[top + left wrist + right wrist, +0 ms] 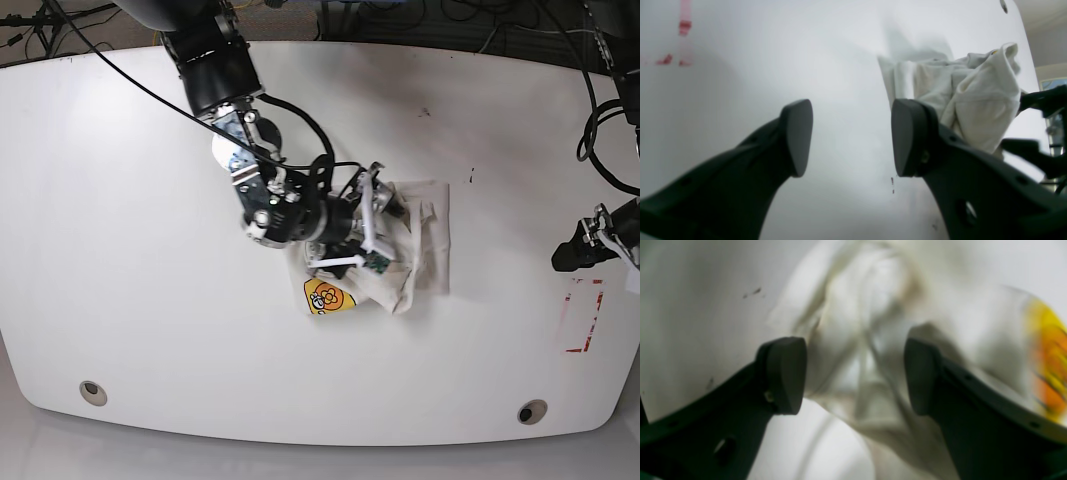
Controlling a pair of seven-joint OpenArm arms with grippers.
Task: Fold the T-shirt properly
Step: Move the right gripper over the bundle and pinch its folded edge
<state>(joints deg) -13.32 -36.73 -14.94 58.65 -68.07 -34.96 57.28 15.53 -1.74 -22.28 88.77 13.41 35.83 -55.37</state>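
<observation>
T-shirt (pixel 415 245) is seen crumpled in a heap at centre of white table (pixel 130 250), yellow badge (pixel 328 297) at its lower left edge. Right gripper (pixel 855 375) is held spread over the cloth, folds betw. its pads, nothing pinched. Left gripper (pixel 851 138) is parked at right edge of frame, spread, empty, well apart from shirt.

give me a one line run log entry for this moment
T-shirt: bunched, unfolded | right gripper: open, straddling cloth | left gripper: open, off shirt | table
</observation>
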